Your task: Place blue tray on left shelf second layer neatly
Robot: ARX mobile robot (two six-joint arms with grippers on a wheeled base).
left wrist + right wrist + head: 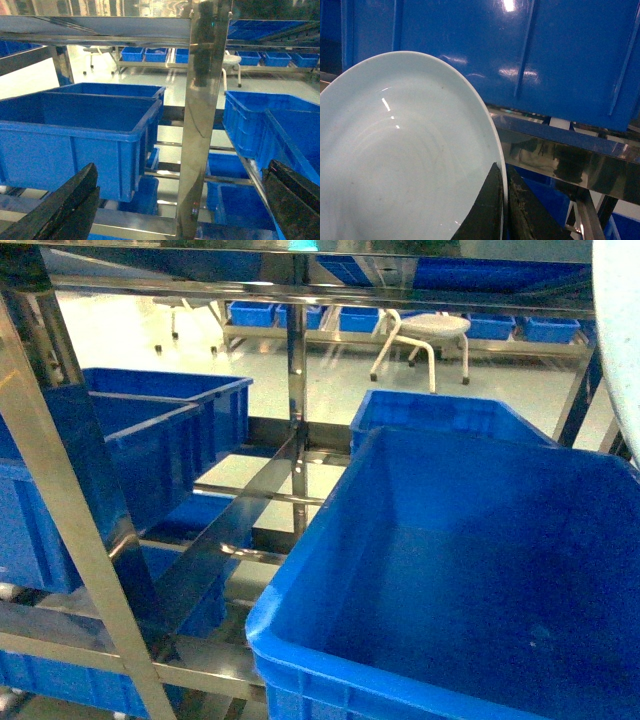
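Right end effector (502, 210) clamped on blue tray (400, 160) rim, lower middle of right wrist frame, beside a blue crate (530, 55); tray edge shows at head view's upper right. Left end effector (175, 205) spread wide, holding nothing, facing the steel shelf (205, 115).

Both pincers (182, 210) (502, 210) have matte black, scuffed, wedge-shaped fingers.

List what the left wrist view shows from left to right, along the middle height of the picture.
Near blue crate → shiny steel shelf post → right blue crates. Lower down, the left gripper frames the scene, one dark finger at bottom left, the other at bottom right, jaws spread wide and empty.
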